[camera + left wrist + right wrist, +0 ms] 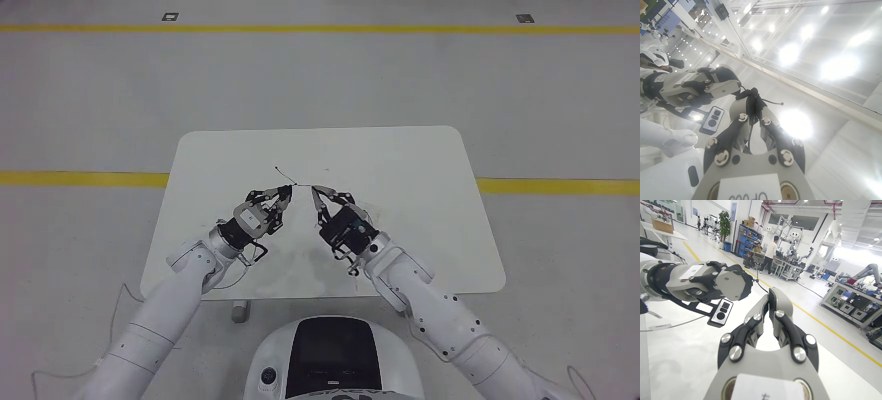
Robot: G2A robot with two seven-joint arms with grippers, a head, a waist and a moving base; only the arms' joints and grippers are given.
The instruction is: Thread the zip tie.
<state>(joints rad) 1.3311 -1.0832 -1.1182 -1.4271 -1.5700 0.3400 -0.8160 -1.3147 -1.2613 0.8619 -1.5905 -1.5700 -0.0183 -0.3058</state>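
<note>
A white table stands on a pale floor. Above the table's middle, the left gripper and right gripper, each with a white label, both pinch the black zip tie running between them, fingers clamped tight.

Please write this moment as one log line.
left gripper: shut on zip tie | right gripper: shut on zip tie | both above table | threading: cannot tell

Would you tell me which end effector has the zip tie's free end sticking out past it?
The left end effector: the zip tie juts beyond its tips, while the right end effector pinches its other end.
</note>
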